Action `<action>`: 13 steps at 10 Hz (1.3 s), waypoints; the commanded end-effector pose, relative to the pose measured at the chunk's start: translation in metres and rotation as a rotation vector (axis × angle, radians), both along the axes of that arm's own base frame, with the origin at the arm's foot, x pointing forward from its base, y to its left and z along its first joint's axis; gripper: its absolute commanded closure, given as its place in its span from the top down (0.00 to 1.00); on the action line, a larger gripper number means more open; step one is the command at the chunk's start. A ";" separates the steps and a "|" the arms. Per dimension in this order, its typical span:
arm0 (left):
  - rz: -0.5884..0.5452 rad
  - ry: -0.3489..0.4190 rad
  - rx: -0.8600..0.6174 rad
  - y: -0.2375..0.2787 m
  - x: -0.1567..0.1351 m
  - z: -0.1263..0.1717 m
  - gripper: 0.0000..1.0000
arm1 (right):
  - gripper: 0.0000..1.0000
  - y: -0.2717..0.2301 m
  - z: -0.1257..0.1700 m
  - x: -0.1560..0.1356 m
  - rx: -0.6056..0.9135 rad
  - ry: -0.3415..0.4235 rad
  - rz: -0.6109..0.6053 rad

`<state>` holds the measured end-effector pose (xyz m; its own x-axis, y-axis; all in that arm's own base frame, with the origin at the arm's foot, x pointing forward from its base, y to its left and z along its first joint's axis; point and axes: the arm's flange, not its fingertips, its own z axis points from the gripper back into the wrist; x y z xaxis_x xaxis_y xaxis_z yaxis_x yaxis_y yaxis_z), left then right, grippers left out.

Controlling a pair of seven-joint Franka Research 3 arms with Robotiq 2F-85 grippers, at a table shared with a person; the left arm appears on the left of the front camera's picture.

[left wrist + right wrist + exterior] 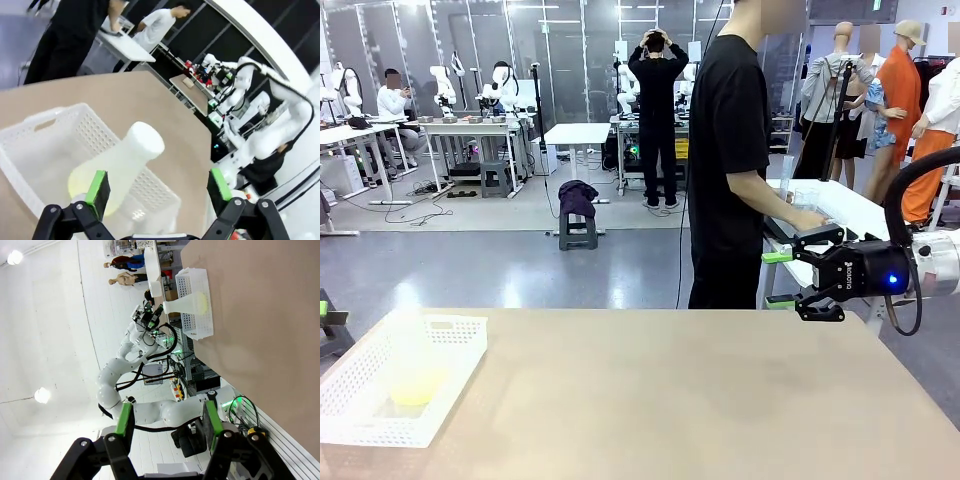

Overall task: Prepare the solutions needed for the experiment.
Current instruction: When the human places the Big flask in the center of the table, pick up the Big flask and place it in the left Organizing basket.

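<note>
A clear conical flask [131, 159] with a white cap [145, 140] stands in a white perforated basket [47, 135]. The solution [80, 183], a shallow pale yellow liquid, lies in its bottom. My left gripper [157, 186] hovers off to the side of the flask, open, its green pads short of the flask's body and not touching it. In the front view the solution [418, 386] shows as a yellow patch in the basket [455, 330] at the table's left. My right gripper [778, 278] hangs open and empty over the table's far right edge. The right wrist view shows the flask [187, 304] far off.
A person in black [728, 150] stands at the far side, turned towards a white side table [850, 205] on the right with both hands on it. The tan tabletop [670, 400] stretches bare between the basket and my right gripper [167, 425].
</note>
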<state>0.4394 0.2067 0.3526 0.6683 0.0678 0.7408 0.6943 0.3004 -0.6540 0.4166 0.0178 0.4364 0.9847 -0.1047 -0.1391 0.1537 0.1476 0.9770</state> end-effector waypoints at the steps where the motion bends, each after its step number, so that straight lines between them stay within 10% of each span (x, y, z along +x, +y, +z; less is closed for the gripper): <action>1: -0.018 0.152 -0.005 -0.013 -0.020 0.028 1.00 | 0.70 0.000 0.001 0.000 0.005 -0.003 -0.001; 3: -0.152 0.370 -0.160 -0.012 -0.026 0.041 1.00 | 0.70 0.000 0.001 0.000 0.005 -0.003 -0.001; 7: -0.211 0.545 -0.320 -0.005 -0.023 0.040 1.00 | 0.70 0.000 0.001 0.000 0.005 -0.003 -0.001; 13: -0.223 0.533 -0.289 -0.013 -0.030 0.030 1.00 | 0.70 0.000 0.001 0.000 0.005 -0.003 -0.001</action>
<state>0.4127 0.1977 0.3791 0.9660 0.0296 0.2569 0.2581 -0.0514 -0.9647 0.4166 0.0178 0.4364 0.9847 -0.1046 -0.1390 0.1536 0.1477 0.9770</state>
